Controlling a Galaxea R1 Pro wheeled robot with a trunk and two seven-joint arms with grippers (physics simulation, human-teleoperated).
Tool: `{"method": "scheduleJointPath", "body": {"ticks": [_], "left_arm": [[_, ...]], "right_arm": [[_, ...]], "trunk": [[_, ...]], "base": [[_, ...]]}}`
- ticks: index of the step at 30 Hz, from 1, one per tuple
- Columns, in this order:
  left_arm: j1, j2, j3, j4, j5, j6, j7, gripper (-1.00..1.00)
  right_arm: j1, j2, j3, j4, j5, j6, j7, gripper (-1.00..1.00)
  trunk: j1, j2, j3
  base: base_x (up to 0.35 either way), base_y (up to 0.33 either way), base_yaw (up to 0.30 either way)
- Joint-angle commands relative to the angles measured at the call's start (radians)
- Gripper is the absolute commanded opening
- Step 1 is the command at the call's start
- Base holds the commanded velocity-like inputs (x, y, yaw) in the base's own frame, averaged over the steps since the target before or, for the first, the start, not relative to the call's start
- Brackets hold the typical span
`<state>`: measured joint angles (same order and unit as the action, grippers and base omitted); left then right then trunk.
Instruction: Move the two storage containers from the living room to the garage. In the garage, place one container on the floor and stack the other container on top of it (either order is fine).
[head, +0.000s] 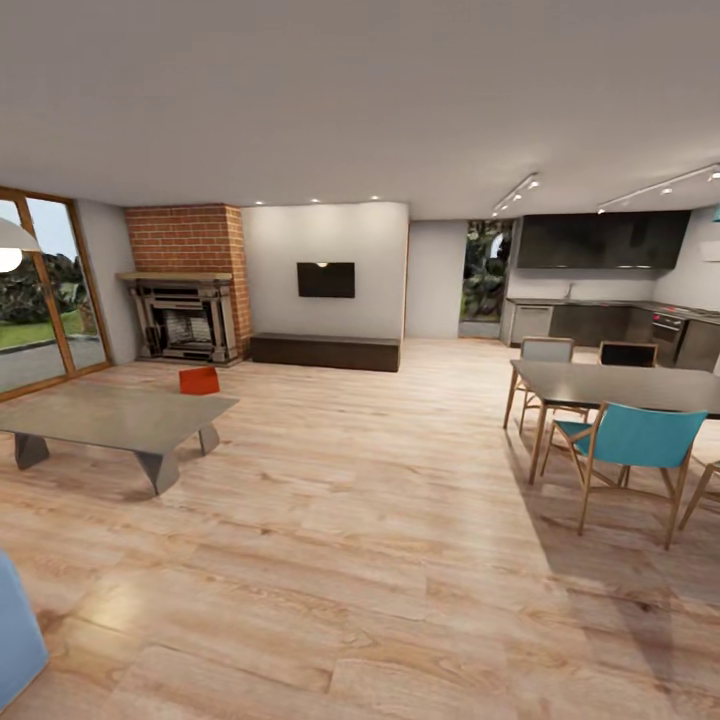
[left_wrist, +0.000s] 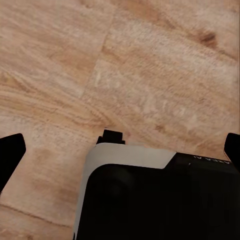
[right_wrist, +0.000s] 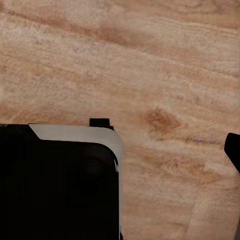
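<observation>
A: What is shown from the head?

B: A living room with light wood-plank floor (head: 380, 520) is seen. One orange-red rectangular plastic container (head: 199, 380) is glimpsed on the floor behind the low grey coffee table (head: 120, 415), near the red brick fireplace (head: 190, 280). Nothing is judged moved yet; both bins remain to be fetched and stacked.

A: And the left wrist?

B: Planks and part of the robot's black-and-white base (left_wrist: 150, 200) are seen; the left gripper (left_wrist: 120, 150) is spread wide, empty.

A: The right wrist?

B: Planks again; only one fingertip of the right gripper (right_wrist: 233, 150) is visible, so its state cannot be told.
</observation>
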<state>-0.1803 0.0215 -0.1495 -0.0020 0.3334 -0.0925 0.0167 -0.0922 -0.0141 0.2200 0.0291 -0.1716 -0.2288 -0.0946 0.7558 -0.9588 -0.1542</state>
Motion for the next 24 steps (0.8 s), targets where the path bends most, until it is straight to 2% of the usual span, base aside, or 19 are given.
{"method": "scheduleJointPath", "body": {"ticks": [1, 24], "left_arm": [[-0.001, 0.0, -0.009, 0.0, 0.007, -0.003, 0.002, 1.0], [-0.001, 0.0, -0.009, 0.0, 0.007, -0.003, 0.002, 1.0]], "right_arm": [[-0.001, 0.0, 0.009, 0.003, -0.009, -0.006, 0.0, 1.0], [-0.001, 0.0, 0.009, 0.003, -0.009, -0.006, 0.0, 1.0]], "trunk": [[0.001, -0.001, -0.001], [0.001, -0.001, -0.001]], "base": [[0.326, 0.0, 0.0], [0.326, 0.0, 0.0]]}}
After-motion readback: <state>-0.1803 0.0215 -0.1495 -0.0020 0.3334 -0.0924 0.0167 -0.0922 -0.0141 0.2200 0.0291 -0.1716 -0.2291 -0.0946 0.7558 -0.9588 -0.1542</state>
